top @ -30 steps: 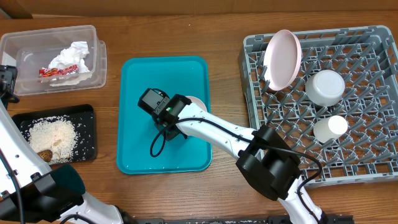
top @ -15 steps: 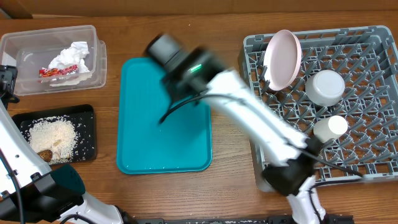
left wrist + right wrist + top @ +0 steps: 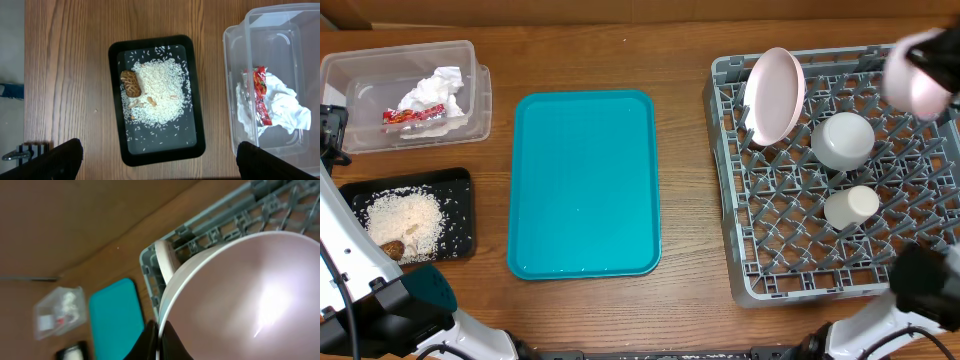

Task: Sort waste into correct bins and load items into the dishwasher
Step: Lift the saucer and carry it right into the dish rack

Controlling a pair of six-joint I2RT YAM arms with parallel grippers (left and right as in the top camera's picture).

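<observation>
The right tool (image 3: 159, 342), clamped on the dish (image 3: 240, 305) rim, should stand it on edge between free rack (image 3: 146, 267) pegs beneath the tool, clear of the plate (image 3: 166, 255) alongside.

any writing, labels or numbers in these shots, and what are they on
red-and-white wrapper in the clear tub: any print on it is too small and crumpled to read.
teal tray, dish rack, black tray: no words, numbers or signs visible.
Nothing is readable in any view.
</observation>
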